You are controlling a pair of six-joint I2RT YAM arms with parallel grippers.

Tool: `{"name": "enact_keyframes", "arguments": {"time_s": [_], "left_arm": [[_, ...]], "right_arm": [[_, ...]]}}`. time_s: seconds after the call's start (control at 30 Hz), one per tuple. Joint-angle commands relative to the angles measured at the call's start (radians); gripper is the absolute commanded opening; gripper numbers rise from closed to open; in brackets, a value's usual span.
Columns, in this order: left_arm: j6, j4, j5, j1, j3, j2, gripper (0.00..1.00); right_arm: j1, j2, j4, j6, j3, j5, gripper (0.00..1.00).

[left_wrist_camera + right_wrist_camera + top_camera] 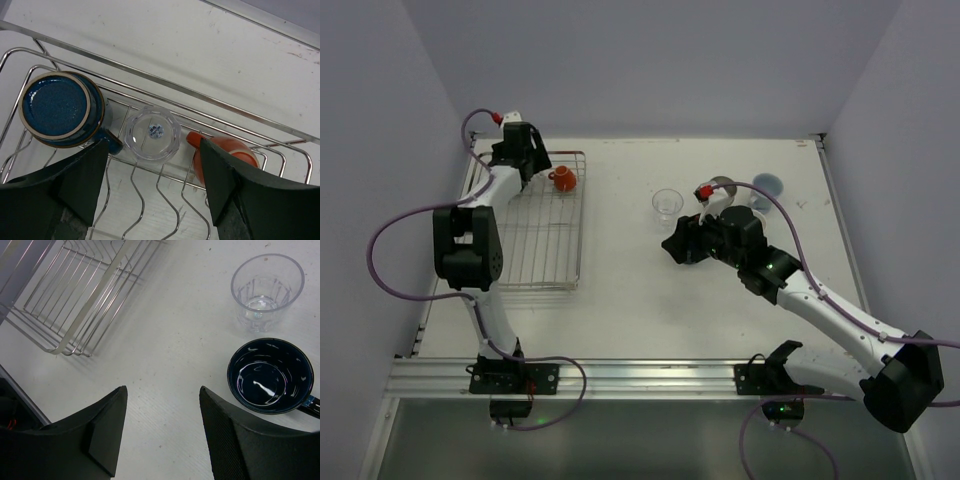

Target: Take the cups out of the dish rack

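Note:
The silver wire dish rack lies at the left. My left gripper hovers over its far end, next to an orange-red mug. In the left wrist view, an upturned dark blue mug, an upturned clear glass and the orange-red mug stand in a row in the rack. The left gripper is open, its tips either side of the glass and apart from it. My right gripper is open over bare table. Beside it stand a dark blue mug and a clear glass.
On the table at the back right stand the clear glass, a grey metallic cup and a light blue cup. The rack's near corner shows at the upper left of the right wrist view. Walls close off three sides.

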Motion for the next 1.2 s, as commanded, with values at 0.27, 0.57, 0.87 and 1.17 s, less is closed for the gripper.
{"name": "enact_keyframes", "arguments": {"time_s": [0.27,0.57,0.87,1.17], "left_arm": [[-0.004,0.071,0.025,0.027,0.050,0.078,0.65],[-0.006,0.088,0.057,0.027,0.011,0.027,0.19],[-0.076,0.099,0.152,0.026,-0.112,-0.208,0.12],[-0.191,0.100,0.321,0.021,-0.347,-0.506,0.09]], "right_arm": [[0.005,-0.021,0.044,0.004,0.005,-0.008,0.62],[0.003,-0.016,0.051,0.008,0.007,-0.027,0.62],[0.003,-0.054,0.112,0.041,-0.025,-0.079,0.62],[0.003,-0.114,0.169,0.129,-0.038,-0.151,0.64]]}}
